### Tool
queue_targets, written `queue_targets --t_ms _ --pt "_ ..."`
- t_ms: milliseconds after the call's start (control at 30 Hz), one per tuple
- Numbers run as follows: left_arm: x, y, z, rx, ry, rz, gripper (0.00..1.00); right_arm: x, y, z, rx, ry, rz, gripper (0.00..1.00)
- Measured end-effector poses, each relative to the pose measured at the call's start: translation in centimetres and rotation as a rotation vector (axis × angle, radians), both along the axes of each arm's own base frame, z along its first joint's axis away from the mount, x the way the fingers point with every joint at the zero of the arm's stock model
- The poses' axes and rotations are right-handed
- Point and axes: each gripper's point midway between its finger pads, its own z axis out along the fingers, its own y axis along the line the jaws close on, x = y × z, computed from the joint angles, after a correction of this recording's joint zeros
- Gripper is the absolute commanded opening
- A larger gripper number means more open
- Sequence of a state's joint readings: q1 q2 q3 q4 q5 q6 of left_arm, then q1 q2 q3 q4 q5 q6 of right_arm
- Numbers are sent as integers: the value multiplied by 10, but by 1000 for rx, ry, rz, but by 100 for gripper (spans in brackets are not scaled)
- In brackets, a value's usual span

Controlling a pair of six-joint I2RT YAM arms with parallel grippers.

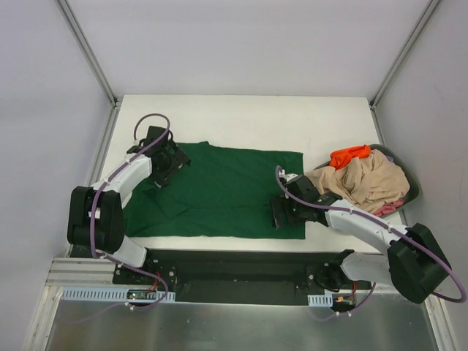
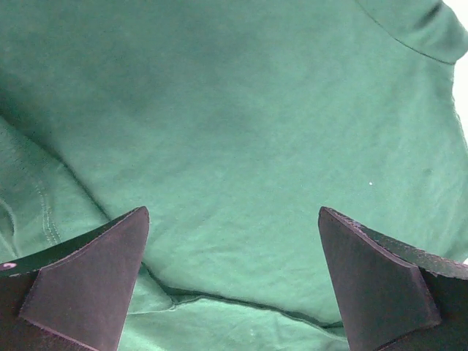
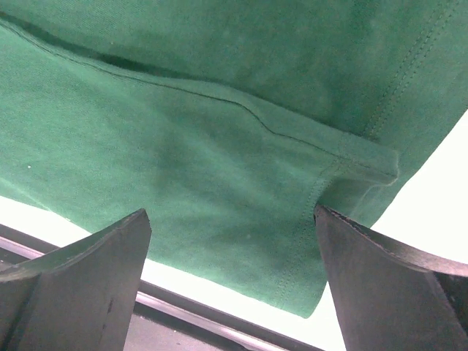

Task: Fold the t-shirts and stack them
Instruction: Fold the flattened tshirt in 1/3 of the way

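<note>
A dark green t-shirt (image 1: pixel 227 190) lies spread flat across the middle of the white table. My left gripper (image 1: pixel 167 162) is open over its left part; the left wrist view shows green cloth (image 2: pixel 241 131) with a fold edge between my fingers (image 2: pixel 88 278). My right gripper (image 1: pixel 281 210) is open over the shirt's near right corner; the right wrist view shows the hemmed corner (image 3: pixel 307 241) between my fingers (image 3: pixel 387 285), with nothing gripped. Beige (image 1: pixel 365 183), orange (image 1: pixel 349 154) and pink (image 1: pixel 391 208) t-shirts lie heaped in the basket.
A dark round basket (image 1: pixel 409 184) stands at the table's right side. The black front rail (image 1: pixel 241 262) runs along the near edge, close to the shirt's hem. Grey walls close in the left, right and back sides.
</note>
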State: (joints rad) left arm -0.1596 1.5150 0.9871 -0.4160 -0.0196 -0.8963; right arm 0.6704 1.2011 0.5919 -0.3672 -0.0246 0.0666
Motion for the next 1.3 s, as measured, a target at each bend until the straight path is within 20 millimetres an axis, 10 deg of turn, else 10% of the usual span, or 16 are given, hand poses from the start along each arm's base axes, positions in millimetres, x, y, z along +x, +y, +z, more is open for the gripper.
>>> queue_targets --t_ms 200,600,900,1300 --pt "-7 -1 8 45 -31 -63 99 1 -1 0 -3 -2 -5 96" --pt "-99 53 -26 204 71 71 99 2 -2 0 -4 -3 -1 96" --pt "-92 47 -53 190 148 56 99 1 -2 -1 -5 -2 -1 96" --pt "-14 12 -32 44 10 10 99 3 -4 -1 -14 -8 -8 96"
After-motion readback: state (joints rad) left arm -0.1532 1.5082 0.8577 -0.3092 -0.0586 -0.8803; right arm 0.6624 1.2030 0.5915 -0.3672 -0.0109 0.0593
